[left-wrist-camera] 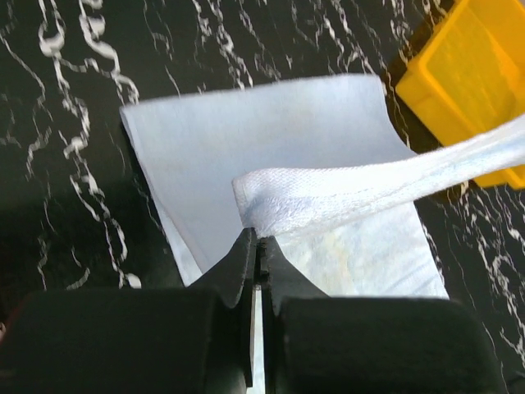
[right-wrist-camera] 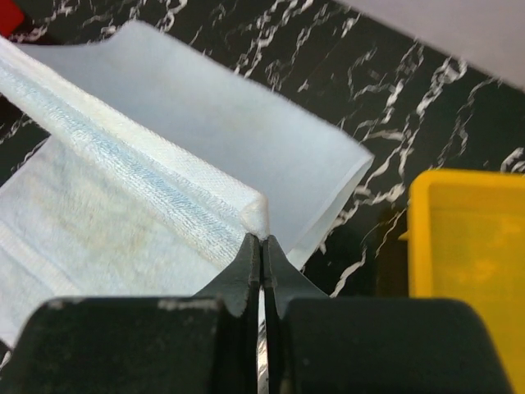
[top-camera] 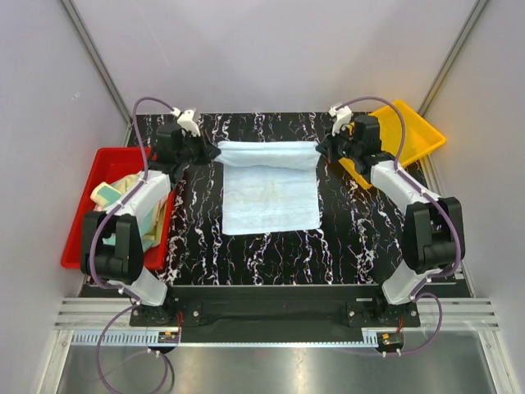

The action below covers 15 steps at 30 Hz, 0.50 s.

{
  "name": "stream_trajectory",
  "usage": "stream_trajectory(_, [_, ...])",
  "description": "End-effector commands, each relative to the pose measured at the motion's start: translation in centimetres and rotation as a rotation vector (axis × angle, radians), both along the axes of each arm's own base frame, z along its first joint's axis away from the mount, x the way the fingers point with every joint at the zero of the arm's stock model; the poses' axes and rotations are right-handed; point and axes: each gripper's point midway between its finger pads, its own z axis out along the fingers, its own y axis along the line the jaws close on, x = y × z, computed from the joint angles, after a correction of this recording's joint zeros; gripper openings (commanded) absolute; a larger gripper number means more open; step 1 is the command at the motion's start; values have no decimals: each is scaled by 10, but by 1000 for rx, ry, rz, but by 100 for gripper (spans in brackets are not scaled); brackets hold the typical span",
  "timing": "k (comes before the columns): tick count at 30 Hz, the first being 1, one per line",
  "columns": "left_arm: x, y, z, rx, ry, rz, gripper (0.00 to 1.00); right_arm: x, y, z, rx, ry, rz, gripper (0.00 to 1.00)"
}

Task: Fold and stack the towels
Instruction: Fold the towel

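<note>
A light blue towel (top-camera: 271,195) lies on the black marbled table, its far edge lifted and stretched between both grippers. My left gripper (top-camera: 215,151) is shut on the towel's far left corner (left-wrist-camera: 250,215). My right gripper (top-camera: 321,148) is shut on the far right corner (right-wrist-camera: 258,215). The raised edge runs as a taut band across the left wrist view, with the rest of the blue towel (left-wrist-camera: 246,139) flat beneath it. More towels (top-camera: 135,201), pale yellow-green and grey-green, lie bunched in the red tray (top-camera: 102,164), partly hidden by the left arm.
A yellow tray (top-camera: 414,131) stands at the far right, just behind the right gripper; it also shows as the yellow tray (left-wrist-camera: 484,66) and the yellow tray (right-wrist-camera: 467,271). The red tray sits at the left table edge. Grey walls enclose the table.
</note>
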Motion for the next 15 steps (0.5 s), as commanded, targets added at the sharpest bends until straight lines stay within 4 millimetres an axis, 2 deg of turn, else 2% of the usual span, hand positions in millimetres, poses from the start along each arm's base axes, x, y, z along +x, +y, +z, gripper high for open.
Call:
stream_trajectory(1, [-11,18,13,14,-58,80,0,-14,-15,-6,27,50,-70,0])
stream_trajectory(2, [-19,16,2,15,-33,72,0,-21,-15,-14,32,75,-66,0])
stream_trajectory(4, [-28,15,-4,21,-23,70,0,-29,-12,-8,60,67,-58,0])
stream_trajectory(5, [-33,14,-16,26,2,67,0,-32,-13,-10,63,73,-60,0])
stream_trajectory(9, [-40,6,-20,11,27,44,0,-33,-13,11,81,54,-66,0])
stream_trajectory(15, [-42,0,9,15,-6,32,0,-40,-14,37,98,48,-77,0])
